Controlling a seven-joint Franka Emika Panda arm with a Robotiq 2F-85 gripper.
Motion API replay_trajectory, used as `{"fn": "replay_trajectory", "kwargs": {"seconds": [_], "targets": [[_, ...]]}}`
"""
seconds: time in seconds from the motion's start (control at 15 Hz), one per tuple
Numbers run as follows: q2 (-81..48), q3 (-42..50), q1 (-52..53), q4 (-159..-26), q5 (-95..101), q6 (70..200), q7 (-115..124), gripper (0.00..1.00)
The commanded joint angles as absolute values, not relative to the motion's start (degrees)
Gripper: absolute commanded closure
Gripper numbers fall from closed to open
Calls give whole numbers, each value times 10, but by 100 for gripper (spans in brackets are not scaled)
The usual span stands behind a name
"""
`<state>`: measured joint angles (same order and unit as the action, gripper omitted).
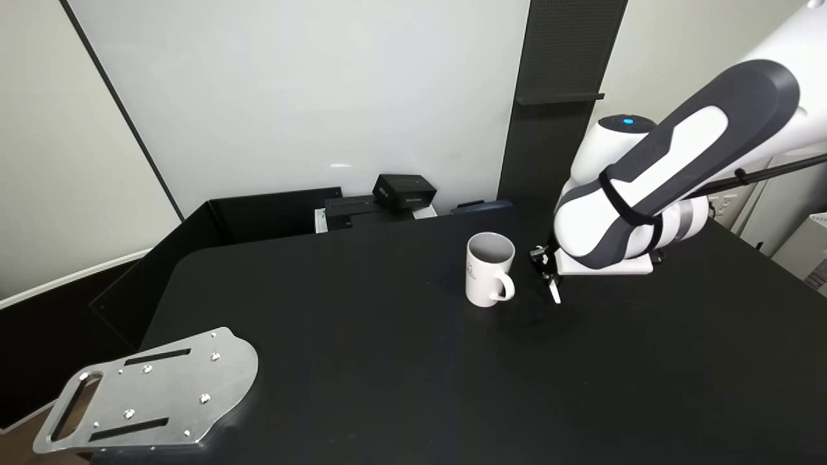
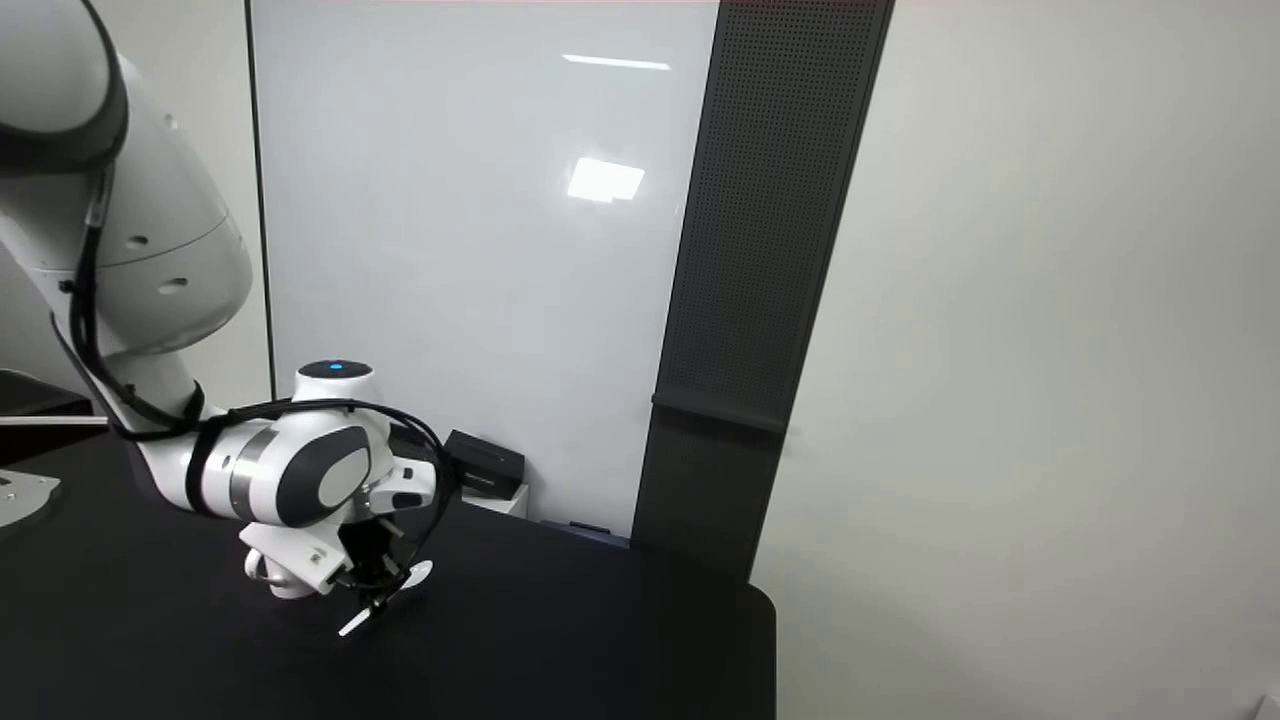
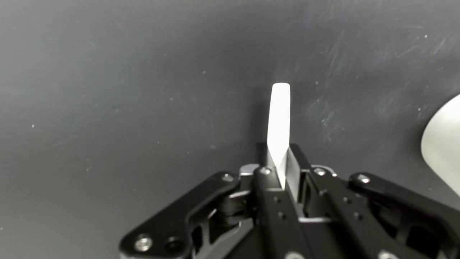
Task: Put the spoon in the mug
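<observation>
The slim white spoon [image 3: 279, 115] was outside the mug [image 1: 486, 281], its handle pinched edge to edge between the pads of the pincer [image 3: 278, 149]. In an exterior view its bowl [image 2: 418, 573] stuck out on the far right of the pincer and the handle's end on the near left; whether any of it touched the black surface [image 1: 387, 361] could not be told. The white mug stood upright, just left of the pincer in both exterior views, its loop handle [image 1: 506, 286] turned right in an exterior view.

The step in hand looked like the pick-up: grasp made, carry not yet done. The next move seemed to call for a lift until the spoon would clear the mug's rim, then a shift left and a turn toward upright, since a crosswise spoon would likely catch on the rim.

The mug bore dark print on its left side, too small to read; the black box [image 1: 404, 192] beyond the far edge carried pale lettering, equally illegible. No brand could be made out.
</observation>
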<state>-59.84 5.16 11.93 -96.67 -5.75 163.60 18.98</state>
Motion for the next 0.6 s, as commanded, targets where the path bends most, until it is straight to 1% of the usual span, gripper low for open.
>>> {"fn": "replay_trajectory", "kwargs": {"seconds": [0.0, 0.13, 0.53], "targets": [[-576, 86, 140, -938, -54, 1569, 217, 96], [-568, 105, 149, -920, -51, 1525, 240, 96], [-540, 107, 143, -853, -68, 1367, 352, 96]]}}
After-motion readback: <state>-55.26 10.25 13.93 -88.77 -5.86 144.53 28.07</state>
